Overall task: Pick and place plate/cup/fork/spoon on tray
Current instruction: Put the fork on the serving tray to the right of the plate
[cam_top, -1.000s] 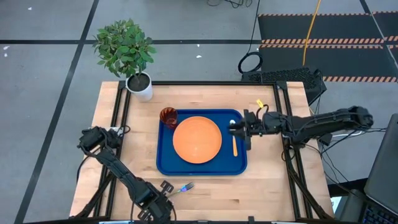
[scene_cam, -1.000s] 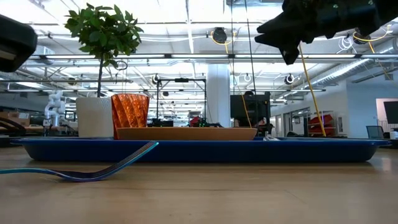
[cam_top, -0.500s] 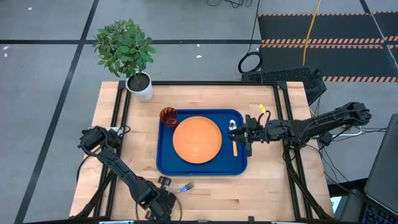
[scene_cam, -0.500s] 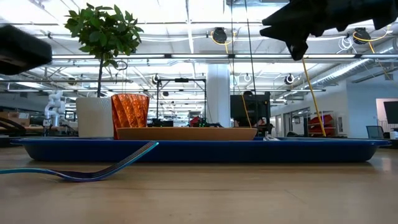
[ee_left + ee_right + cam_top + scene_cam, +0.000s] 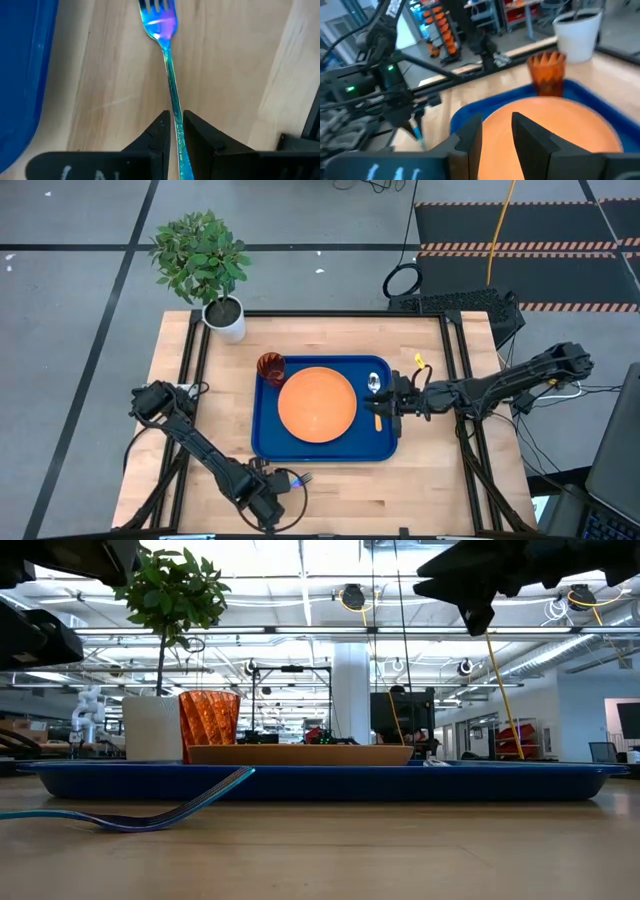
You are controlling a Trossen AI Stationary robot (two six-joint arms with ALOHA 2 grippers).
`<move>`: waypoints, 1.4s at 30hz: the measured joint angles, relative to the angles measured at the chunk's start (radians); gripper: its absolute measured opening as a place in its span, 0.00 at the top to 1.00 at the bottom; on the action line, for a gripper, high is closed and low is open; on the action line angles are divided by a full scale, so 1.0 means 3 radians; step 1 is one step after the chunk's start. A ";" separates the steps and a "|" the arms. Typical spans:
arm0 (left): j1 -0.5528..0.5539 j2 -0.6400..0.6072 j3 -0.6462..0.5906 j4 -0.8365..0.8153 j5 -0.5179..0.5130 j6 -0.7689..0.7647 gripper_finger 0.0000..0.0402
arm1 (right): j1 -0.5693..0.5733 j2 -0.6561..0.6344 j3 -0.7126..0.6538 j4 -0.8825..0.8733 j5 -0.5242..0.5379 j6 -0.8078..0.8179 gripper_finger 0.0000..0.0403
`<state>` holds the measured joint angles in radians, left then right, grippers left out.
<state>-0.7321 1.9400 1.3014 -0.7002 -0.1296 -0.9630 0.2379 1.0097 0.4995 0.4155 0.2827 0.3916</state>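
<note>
The fork point(image 5: 170, 85) lies flat on the wood near the table's front edge point(image 5: 297, 478), just outside the blue tray point(image 5: 325, 450). My left gripper point(image 5: 175, 117) points down over the fork's handle, open only a narrow gap, one finger on each side; no touch shows. The orange plate point(image 5: 317, 404), the cup point(image 5: 271, 367) and the spoon point(image 5: 373, 383) sit on the tray. My right gripper point(image 5: 387, 404) hovers level over the tray's right rim beside the spoon, open and empty point(image 5: 496, 120).
A white pot with a green plant point(image 5: 226, 318) stands at the table's far left corner. Bare wood lies left, right and in front of the tray. Black frame rails point(image 5: 188, 370) run along the table's left and right sides.
My left gripper has rolled about its own axis and shifted a little toward the table's right, so its fingers now line up over the fork's handle. My right gripper has moved toward the near edge along the tray's right rim. The fork has stayed where it was.
</note>
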 joint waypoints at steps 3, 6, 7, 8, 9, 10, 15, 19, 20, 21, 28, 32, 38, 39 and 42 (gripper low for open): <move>0.0012 0.0000 0.0000 -0.0005 0.0000 0.0074 0.87 | -0.0006 -0.0001 0.0000 0.0113 0.0101 -0.0153 0.75; 0.0031 0.0000 0.0000 -0.0006 0.0001 0.0085 0.87 | -0.0015 -0.0009 -0.0001 0.0204 0.0115 -0.0326 0.75; 0.0036 0.0000 0.0000 -0.0006 0.0001 0.0085 0.87 | -0.0027 -0.0009 0.0000 0.0250 0.0115 -0.0391 0.75; 0.0039 0.0000 0.0000 -0.0006 0.0001 0.0083 0.87 | -0.0039 -0.0009 0.0000 0.0294 0.0116 -0.0458 0.75; 0.0039 0.0000 0.0000 -0.0006 0.0001 0.0080 0.87 | -0.0053 -0.0009 0.0000 0.0334 0.0115 -0.0519 0.75; 0.0038 0.0000 0.0000 -0.0006 0.0000 0.0070 0.87 | -0.0070 -0.0009 0.0000 0.0370 0.0115 -0.0575 0.75; 0.0043 0.0010 0.0001 0.0024 -0.0007 0.0060 0.87 | -0.0168 -0.0011 0.0000 0.0470 0.0116 -0.0759 0.75; 0.0055 0.0023 0.0001 0.0115 -0.0033 -0.0014 0.87 | -0.0230 -0.0011 -0.0001 0.0442 0.0110 -0.0762 0.75; 0.0062 0.0023 0.0001 0.0153 -0.0040 -0.0030 0.87 | -0.0239 -0.0011 -0.0001 0.0435 0.0113 -0.0762 0.75; 0.0068 0.0023 0.0001 0.0184 -0.0044 -0.0031 0.87 | -0.0246 -0.0011 -0.0001 0.0424 0.0107 -0.0761 0.75; 0.0068 0.0022 -0.0016 0.0137 -0.0229 -0.0041 0.87 | -0.0249 -0.0012 -0.0001 0.0450 0.0103 -0.0745 0.75; 0.0068 0.0022 -0.0107 0.0147 -0.0276 -0.0087 0.87 | -0.0249 -0.0012 -0.0001 0.0454 0.0103 -0.0744 0.75; 0.0068 0.0020 -0.0228 0.0266 -0.0275 -0.0149 0.87 | -0.0249 -0.0012 -0.0001 0.0450 0.0110 -0.0757 0.75; 0.0068 0.0020 -0.0228 0.0286 -0.0273 -0.0148 0.87 | -0.0249 -0.0012 -0.0001 0.0449 0.0111 -0.0759 0.75; 0.0068 0.0020 -0.0228 0.0445 -0.0270 -0.0076 0.87 | -0.0249 -0.0012 -0.0001 0.0448 0.0113 -0.0765 0.75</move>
<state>-0.7116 1.9461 1.2331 -0.5668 -0.2106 -0.9858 0.1631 1.0061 0.4992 0.5499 0.3165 0.1621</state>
